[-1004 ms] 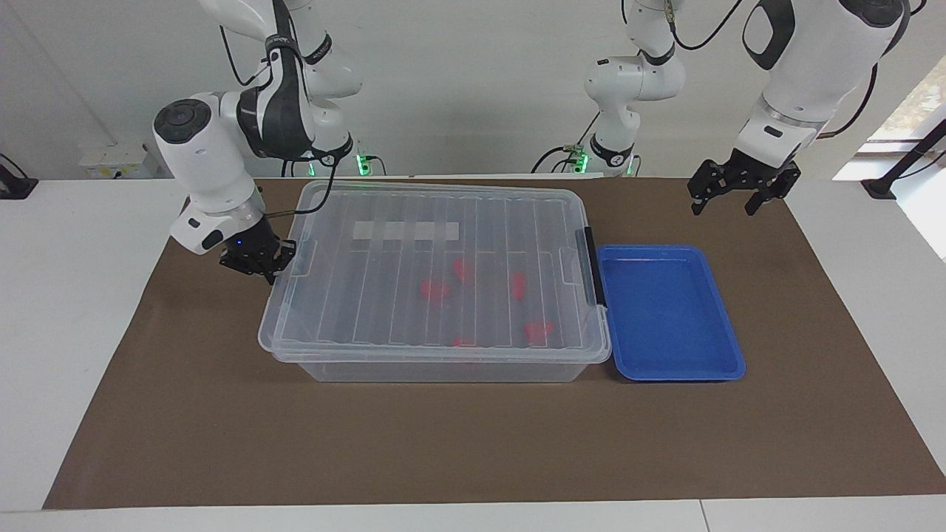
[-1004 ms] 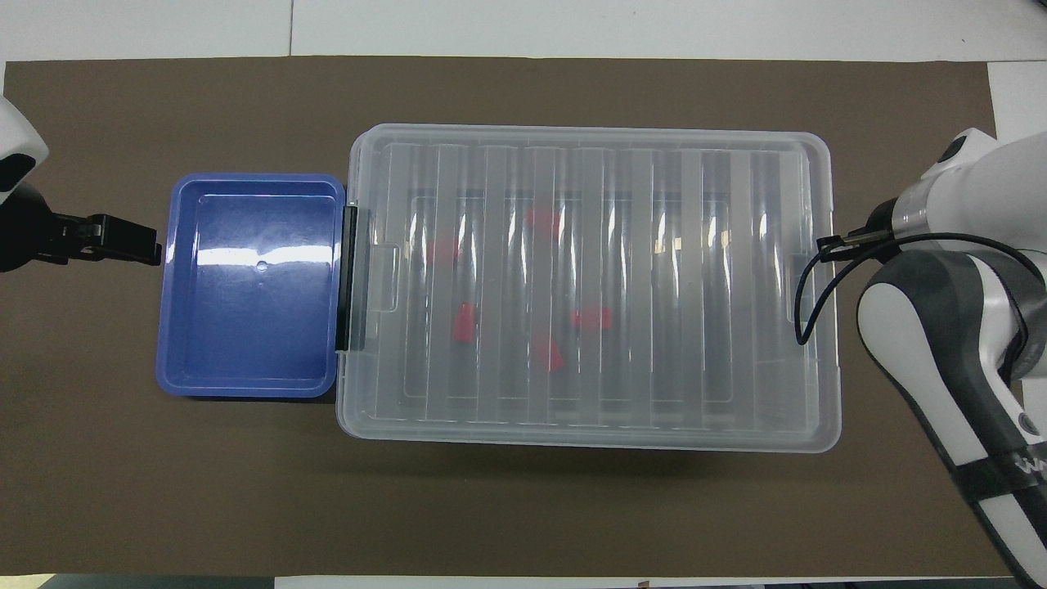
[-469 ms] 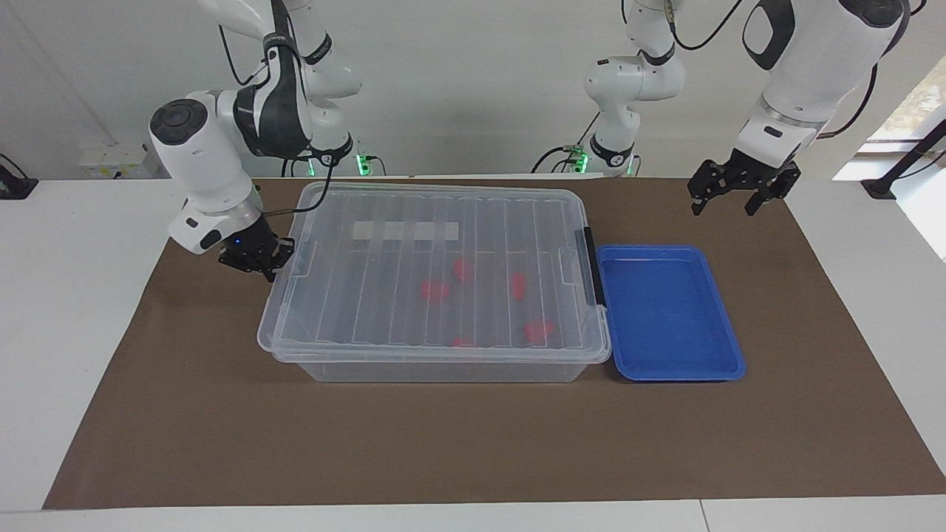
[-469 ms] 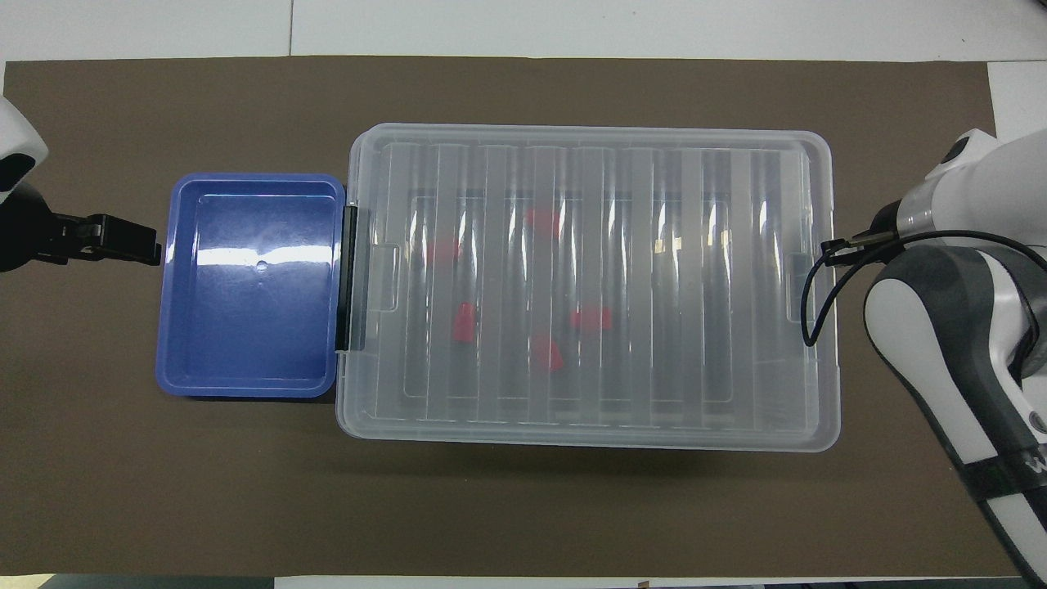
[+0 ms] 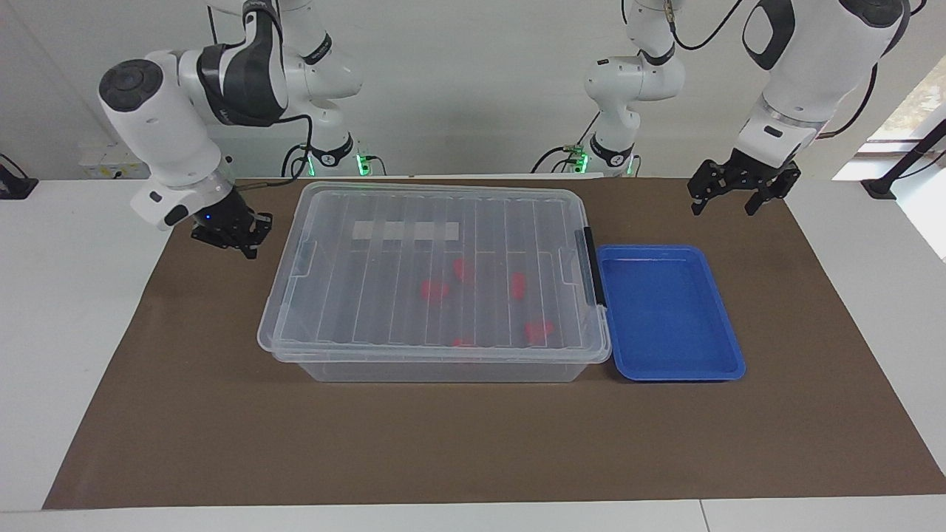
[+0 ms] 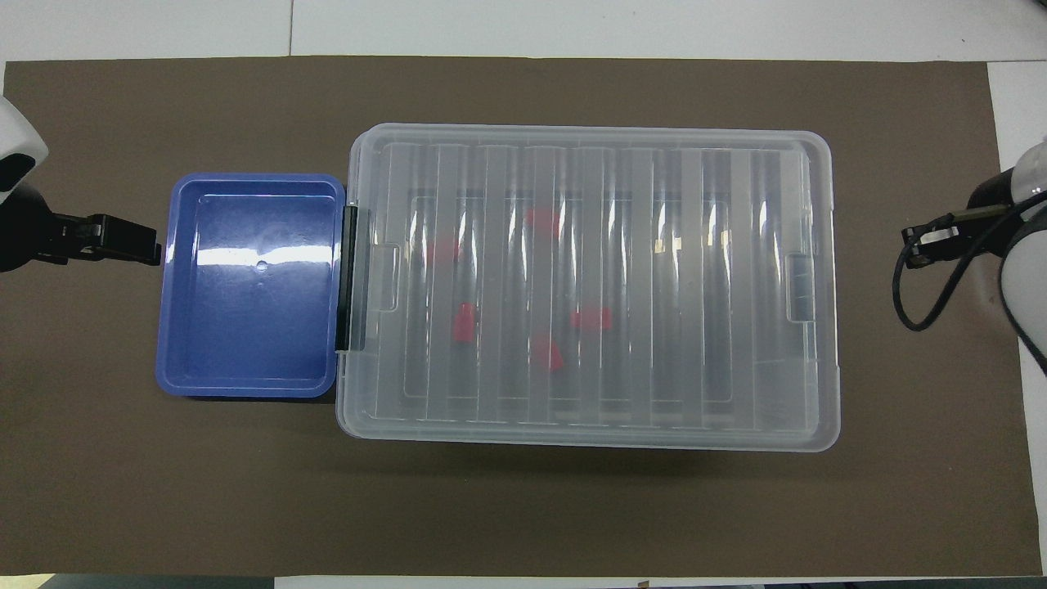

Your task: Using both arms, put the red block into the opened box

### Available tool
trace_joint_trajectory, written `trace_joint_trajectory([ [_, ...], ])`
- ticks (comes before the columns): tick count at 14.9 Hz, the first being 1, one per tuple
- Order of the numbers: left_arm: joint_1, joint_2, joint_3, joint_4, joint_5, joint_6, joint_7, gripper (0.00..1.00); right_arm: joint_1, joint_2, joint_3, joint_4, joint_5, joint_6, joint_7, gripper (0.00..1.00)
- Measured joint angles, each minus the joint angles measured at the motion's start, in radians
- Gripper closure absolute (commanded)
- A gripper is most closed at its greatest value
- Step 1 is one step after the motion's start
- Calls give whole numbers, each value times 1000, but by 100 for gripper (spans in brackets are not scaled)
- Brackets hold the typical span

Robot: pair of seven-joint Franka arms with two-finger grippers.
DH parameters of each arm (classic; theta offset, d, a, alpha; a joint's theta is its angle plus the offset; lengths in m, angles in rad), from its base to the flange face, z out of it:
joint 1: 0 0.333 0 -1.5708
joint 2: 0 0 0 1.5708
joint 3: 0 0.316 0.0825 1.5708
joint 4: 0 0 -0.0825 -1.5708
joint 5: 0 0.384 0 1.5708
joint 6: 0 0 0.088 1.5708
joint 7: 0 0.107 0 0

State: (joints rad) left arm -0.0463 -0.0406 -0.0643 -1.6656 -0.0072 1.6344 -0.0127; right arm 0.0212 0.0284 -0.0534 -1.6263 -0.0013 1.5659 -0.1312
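Surface (image 5: pixel 473 443): brown mat, carrying everything.
Box (image 5: pixel 436 273): my landmark, mid-mat, its ribbed lid (image 6: pixel 589 278) lying on top and a black latch (image 5: pixel 590 266) at my left arm's end.
Blue tray (image 5: pixel 669 314): touching the box at the latch end.
My right arm: elbow raised, wrist angled down; right gripper (image 5: pixel 238 238) hangs just off the box's other end, fingertips pressed together, carrying nothing.
My left arm: waiting; left gripper (image 5: pixel 726 198) spread wide above the mat near the tray.
Red block (image 5: pixel 434 290): inside the box under the lid, among several alike.
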Motion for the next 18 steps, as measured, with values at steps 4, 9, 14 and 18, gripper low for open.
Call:
trace_joint_trajectory([
  [4, 0, 0, 0, 0, 0, 0, 0, 0, -19, -14, -1, 25, 0, -64, 0, 0],
  [9, 0, 0, 0, 0, 0, 0, 0, 0, -20, -14, -1, 24, 0, -67, 27, 0],
  [14, 0, 0, 0, 0, 0, 0, 0, 0, -20, -16, 1, 27, -2, -60, 33, 0],
  [18, 0, 0, 0, 0, 0, 0, 0, 0, -20, -16, 1, 29, -8, -58, 33, 0],
])
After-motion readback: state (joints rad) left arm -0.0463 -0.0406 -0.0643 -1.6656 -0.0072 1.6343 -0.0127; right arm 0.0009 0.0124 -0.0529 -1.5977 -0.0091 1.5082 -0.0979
